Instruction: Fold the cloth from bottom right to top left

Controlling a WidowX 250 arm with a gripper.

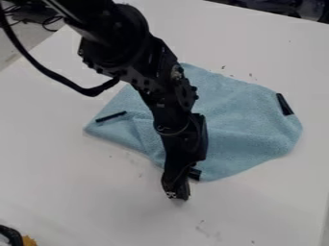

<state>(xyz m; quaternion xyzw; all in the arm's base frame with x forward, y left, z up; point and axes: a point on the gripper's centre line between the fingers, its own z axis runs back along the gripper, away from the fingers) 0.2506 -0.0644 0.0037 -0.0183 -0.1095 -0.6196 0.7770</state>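
Your gripper points down just past the near edge of the blue cloth; you cannot tell from here whether it is released, clenched or grasping anything. The pale marking at its tip is too small for you to read. The one cloth spreads across the middle of the tabletop and toward its right edge, creased on the left, with your arm hiding a band of it from the far side to the near edge. You can count two separate black strips on it: a thin one near the left corner and a wider one at the right side. A third, short dark piece sits at the near edge beside the gripper; you cannot tell whether it belongs to the gripper. Farther out, a cable loops off your arm, small dark specks dot the tabletop beyond the cloth, and a black-and-orange thing is cut off at the view's lower left.
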